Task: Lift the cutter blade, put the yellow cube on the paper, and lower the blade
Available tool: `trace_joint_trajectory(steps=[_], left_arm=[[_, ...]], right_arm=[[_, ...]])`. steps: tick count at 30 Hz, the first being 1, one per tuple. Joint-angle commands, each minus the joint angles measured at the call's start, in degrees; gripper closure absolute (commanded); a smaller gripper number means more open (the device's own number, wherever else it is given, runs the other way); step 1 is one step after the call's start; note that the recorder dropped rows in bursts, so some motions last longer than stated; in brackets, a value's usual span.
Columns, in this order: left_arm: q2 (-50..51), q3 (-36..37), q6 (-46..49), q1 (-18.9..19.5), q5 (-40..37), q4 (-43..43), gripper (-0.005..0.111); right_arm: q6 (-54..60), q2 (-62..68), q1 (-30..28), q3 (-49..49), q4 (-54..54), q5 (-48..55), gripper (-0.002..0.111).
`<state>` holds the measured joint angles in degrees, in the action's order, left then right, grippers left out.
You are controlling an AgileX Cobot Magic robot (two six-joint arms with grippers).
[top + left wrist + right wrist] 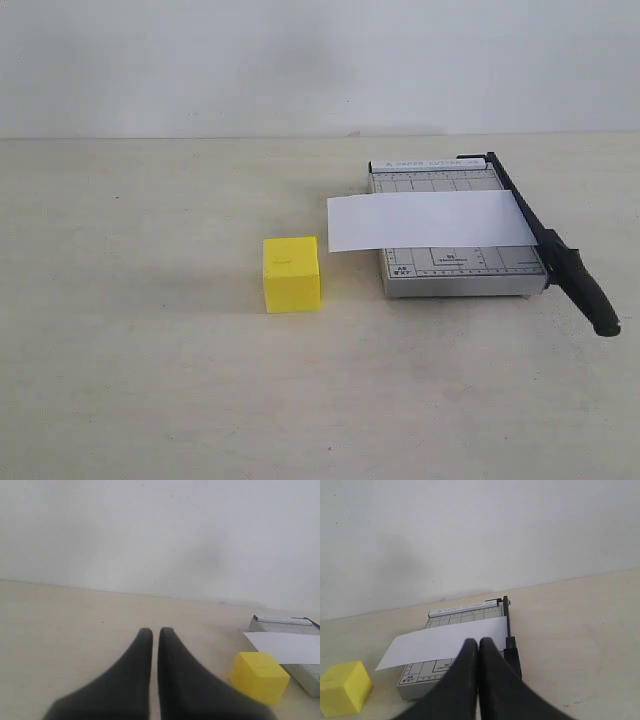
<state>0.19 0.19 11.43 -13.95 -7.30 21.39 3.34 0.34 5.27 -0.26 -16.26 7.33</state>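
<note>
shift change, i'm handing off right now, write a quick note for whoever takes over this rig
Left gripper: jaws shut, empty. Right gripper: jaws shut, empty.
Cutter blade lies down along the right edge of the trimmer base in the exterior view.
Paper lies across that base, overhanging its left side.
Yellow cube sits on the table left of the base, off the paper.
Done: nothing yet. Left: raise the blade, set the cube on the paper, lower the blade.

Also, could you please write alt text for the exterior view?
A grey paper trimmer sits on a beige table, its black cutter blade lowered along the right edge and a white strip of paper lying across the base, overhanging on the left. A yellow cube stands on the table just left of the trimmer.
</note>
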Motion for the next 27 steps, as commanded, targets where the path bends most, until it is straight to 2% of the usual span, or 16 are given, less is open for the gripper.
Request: trace_joint_trajectory(steps=[1, 9, 12, 19, 23, 25, 27], left_arm=[[-0.19, -0.19, -0.5, 0.18, 0.4, 0.13, 0.102], [-0.19, -0.19, -0.5, 0.18, 0.4, 0.13, 0.102], [-0.19, -0.19, -0.5, 0.18, 0.4, 0.13, 0.102], [-0.19, -0.19, -0.5, 0.18, 0.4, 0.13, 0.102], [-0.19, -0.19, -0.5, 0.18, 0.4, 0.13, 0.102], [-0.19, -0.19, -0.5, 0.18, 0.4, 0.13, 0.102], [-0.19, -0.19, -0.5, 0.18, 0.4, 0.13, 0.102]], right_arm=[[0.18, -0.34, -0.12, 0.26, 0.37, -0.22, 0.108], [0.18, -0.34, -0.12, 0.26, 0.37, -0.22, 0.108], [-0.29, -0.34, -0.12, 0.26, 0.12, -5.67, 0.108], [-15.02, -0.34, -0.12, 0.26, -2.89, -8.28, 0.108], [-17.57, -0.34, -0.12, 0.26, -2.93, -8.41, 0.108], [-15.63, -0.34, -0.12, -1.28, -2.58, -4.96, 0.103], [-12.39, 0.62, -0.12, -3.57, -2.42, -0.35, 0.093]])
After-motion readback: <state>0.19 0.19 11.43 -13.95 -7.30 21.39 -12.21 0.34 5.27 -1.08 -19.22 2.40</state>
